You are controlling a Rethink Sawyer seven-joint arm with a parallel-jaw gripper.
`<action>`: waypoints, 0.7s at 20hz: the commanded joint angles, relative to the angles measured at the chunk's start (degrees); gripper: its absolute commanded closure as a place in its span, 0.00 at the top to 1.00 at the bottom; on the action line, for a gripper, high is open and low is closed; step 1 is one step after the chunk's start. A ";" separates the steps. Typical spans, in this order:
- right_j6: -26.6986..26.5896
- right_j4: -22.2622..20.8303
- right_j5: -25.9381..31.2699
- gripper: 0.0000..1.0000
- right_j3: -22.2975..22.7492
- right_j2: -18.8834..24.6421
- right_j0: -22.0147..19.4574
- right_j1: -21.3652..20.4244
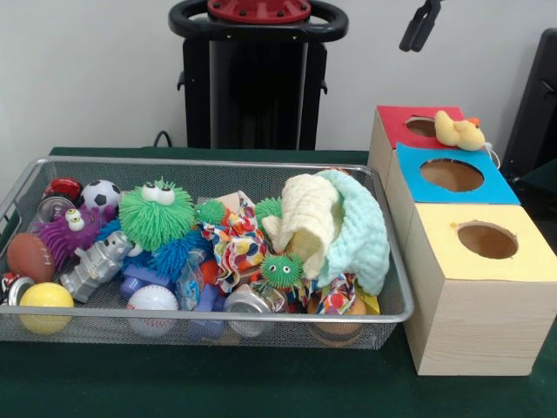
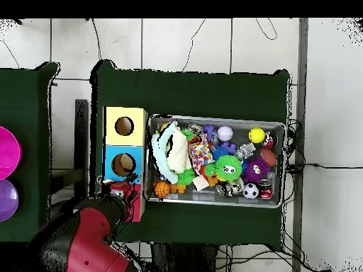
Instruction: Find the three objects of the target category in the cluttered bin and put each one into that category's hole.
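Observation:
The wire-mesh bin (image 1: 209, 162) stands at the left, full of toys; it also shows in the overhead view (image 2: 213, 118). The red-topped wooden box (image 1: 402, 122) is the farthest of three boxes at the right. Its round hole (image 1: 421, 125) is partly covered by a yellow plush duck (image 1: 459, 132), which lies on the red top at the hole's right edge. My gripper (image 1: 421, 26) hangs well above the red box at the picture's top, apart from the duck. In the overhead view my red arm (image 2: 85, 237) reaches over the red box and hides most of it.
A blue-topped box (image 1: 452, 178) and a yellow-topped box (image 1: 483, 248) stand in front of the red one. The bin holds a green fuzzy toy (image 1: 157, 213), a purple one (image 1: 70, 231), balls, cans, a silver robot (image 1: 94, 261) and cream and mint cloths (image 1: 331, 222).

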 commanded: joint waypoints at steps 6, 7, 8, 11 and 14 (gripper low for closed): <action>-5.20 -8.20 14.99 1.00 0.04 13.10 -11.29 -12.70; -4.93 -8.56 14.43 1.00 -0.15 13.48 -11.59 -12.83; -4.55 -8.90 14.00 1.00 -0.16 14.00 -11.93 -13.08; -3.04 -9.45 12.50 1.00 -0.05 15.69 -12.82 -13.58; -1.22 -10.65 12.42 1.00 -0.83 16.28 -13.21 -13.56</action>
